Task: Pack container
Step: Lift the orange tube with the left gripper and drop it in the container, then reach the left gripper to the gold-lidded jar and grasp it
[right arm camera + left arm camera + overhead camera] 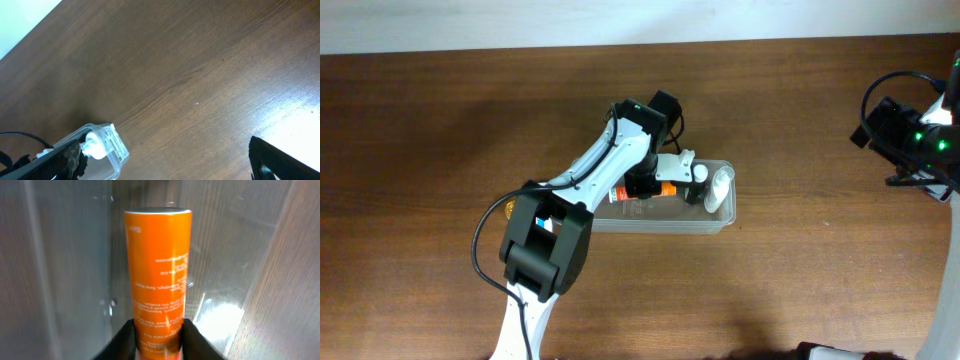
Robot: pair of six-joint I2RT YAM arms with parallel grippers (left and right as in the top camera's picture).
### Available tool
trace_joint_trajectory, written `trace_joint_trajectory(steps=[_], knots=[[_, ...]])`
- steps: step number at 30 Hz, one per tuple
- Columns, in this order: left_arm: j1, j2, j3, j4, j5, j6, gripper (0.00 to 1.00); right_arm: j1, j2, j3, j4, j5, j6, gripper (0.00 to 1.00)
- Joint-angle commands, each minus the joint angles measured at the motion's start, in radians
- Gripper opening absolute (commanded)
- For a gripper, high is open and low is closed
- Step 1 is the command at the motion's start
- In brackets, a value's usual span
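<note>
The clear plastic container (665, 224) lies at the table's middle. My left gripper (645, 187) reaches into it and is letting go of an orange bottle (667, 188). In the left wrist view the jaws (159, 337) are around the lower end of the orange bottle (157, 265), with the container's clear walls (60, 270) around it. A white bottle (717, 188) lies in the container's right end. The right wrist view shows the container (116, 145) and the white bottle (95, 145) at the lower left. My right gripper (920, 140) hangs at the far right, empty; two fingers show.
The brown wooden table (800, 280) stretches around the container. A pale wall strip runs along the far edge (520, 25). The left arm's base and cable (545, 250) sit in front of the container's left end.
</note>
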Motion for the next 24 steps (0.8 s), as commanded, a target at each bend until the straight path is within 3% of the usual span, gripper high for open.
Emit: trace_joint_trajectory(steps=[1,5,6,12,18,22,24], knots=[[-0.002,0.001,0.005,-0.002,-0.05,-0.068,0.47,-0.008,0.003,0.003,0.0,0.002,0.005,0.98],[-0.002,-0.009,0.048,-0.047,-0.054,-0.12,0.95,-0.008,0.003,0.003,0.0,0.002,0.005,0.98],[-0.002,-0.014,0.068,-0.067,-0.053,-0.12,0.99,-0.008,0.003,0.003,0.0,0.002,0.005,0.98],[0.004,-0.095,0.207,-0.195,-0.051,-0.183,0.99,-0.008,0.003,0.003,0.0,0.002,0.005,0.98],[0.063,-0.299,0.266,-0.256,-0.051,-0.228,0.99,-0.008,0.003,0.003,0.0,0.002,0.005,0.98],[0.175,-0.403,0.264,-0.253,-0.052,-0.332,0.99,-0.008,0.003,0.003,0.0,0.002,0.005,0.98],[0.262,-0.423,0.263,-0.254,-0.051,-0.455,1.0,-0.008,0.003,0.003,0.0,0.002,0.005,0.98]])
